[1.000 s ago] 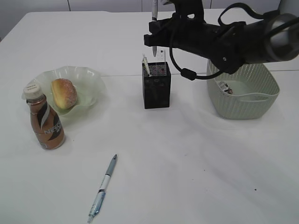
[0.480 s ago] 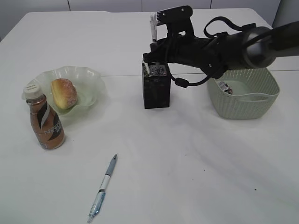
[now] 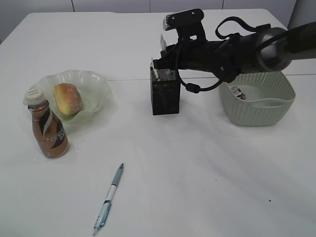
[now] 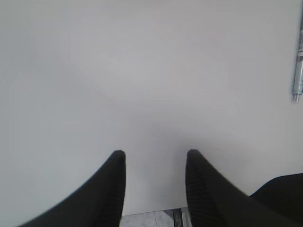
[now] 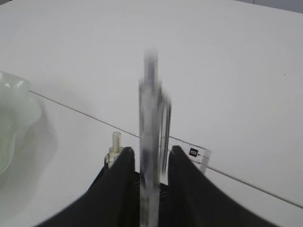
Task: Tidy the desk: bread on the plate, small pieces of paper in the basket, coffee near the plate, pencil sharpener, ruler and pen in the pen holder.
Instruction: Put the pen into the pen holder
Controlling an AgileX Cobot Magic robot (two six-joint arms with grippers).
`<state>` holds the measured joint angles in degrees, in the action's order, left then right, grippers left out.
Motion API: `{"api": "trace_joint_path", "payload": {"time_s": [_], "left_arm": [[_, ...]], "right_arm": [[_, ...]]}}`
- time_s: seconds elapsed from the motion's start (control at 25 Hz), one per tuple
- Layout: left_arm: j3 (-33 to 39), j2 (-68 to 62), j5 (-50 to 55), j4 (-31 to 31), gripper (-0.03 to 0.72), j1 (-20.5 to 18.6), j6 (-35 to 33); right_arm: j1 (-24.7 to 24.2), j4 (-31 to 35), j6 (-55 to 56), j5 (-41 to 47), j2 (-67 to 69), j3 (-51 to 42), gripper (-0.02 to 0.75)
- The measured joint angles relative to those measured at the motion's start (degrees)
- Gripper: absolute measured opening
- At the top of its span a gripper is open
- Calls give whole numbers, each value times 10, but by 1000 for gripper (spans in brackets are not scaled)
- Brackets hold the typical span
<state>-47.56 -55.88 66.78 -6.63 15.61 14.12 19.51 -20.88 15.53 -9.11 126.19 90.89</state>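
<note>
A: Right claw [image 5: 152,148]?
B: Directly above pen holder [image 3: 166,96]. Blurred upright pen [image 5: 151,118] between jaws; cannot tell whether gripped or loose.

A: Pen holder contents?
B: Ruler [image 5: 196,156] and a whitish stick inside.

A: Left claw [image 4: 154,152]?
B: Parted, holding nothing, over bare counter [image 3: 197,173].

A: Outward from holder?
B: Basket [image 3: 259,111] at 3 o'clock. Plate [image 3: 96,79] at 9 o'clock, bread [image 3: 67,98] on it. Coffee [image 3: 48,129] upright beside plate at 8 o'clock. Loose pen [image 3: 108,200] flat on counter at 7 o'clock, well apart.
</note>
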Motion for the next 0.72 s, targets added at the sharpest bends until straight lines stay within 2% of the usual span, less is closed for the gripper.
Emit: {"api": "trace_joint_path", "payload": {"time_s": [0.08,0.2,0.56,0.72], "left_arm": [[0,0,0,0,307,0,0],[0,0,0,0,307,0,0],[0,0,0,0,307,0,0],[0,0,0,0,307,0,0]], "right_arm": [[0,0,0,3,0,0,278],[0,0,2,8,0,0,337],[0,4,34,84,-72,1,355],[0,7,70,158,-120,2,355]]}}
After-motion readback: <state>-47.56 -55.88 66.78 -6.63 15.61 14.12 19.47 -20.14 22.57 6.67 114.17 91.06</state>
